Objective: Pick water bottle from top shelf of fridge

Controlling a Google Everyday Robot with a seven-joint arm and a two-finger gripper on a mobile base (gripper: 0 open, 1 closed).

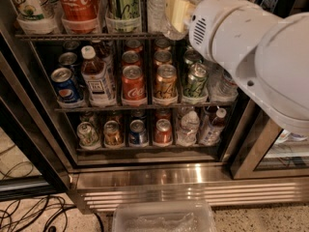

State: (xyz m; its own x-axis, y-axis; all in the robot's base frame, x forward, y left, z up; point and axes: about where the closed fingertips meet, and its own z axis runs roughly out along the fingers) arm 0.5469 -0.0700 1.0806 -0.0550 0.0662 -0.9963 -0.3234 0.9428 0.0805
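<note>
The water bottle [157,6], clear ribbed plastic, stands on the top shelf [72,35] of the fridge [159,178], right of a tall green can. Its cap is cut off by the top edge of the view. My gripper [177,12] shows as a pale yellowish part at the end of the big white arm [251,47], right against the bottle's right side at top-shelf height. The arm hides the right end of the top shelf.
A tall Coca-Cola can [77,4], a green can [123,4] and a white container [29,6] share the top shelf. Short cans and an amber tea bottle [96,79] fill the middle rack; cans and small clear bottles [187,127] fill the lower one. A clear bin [164,219] and cables [29,211] lie on the floor.
</note>
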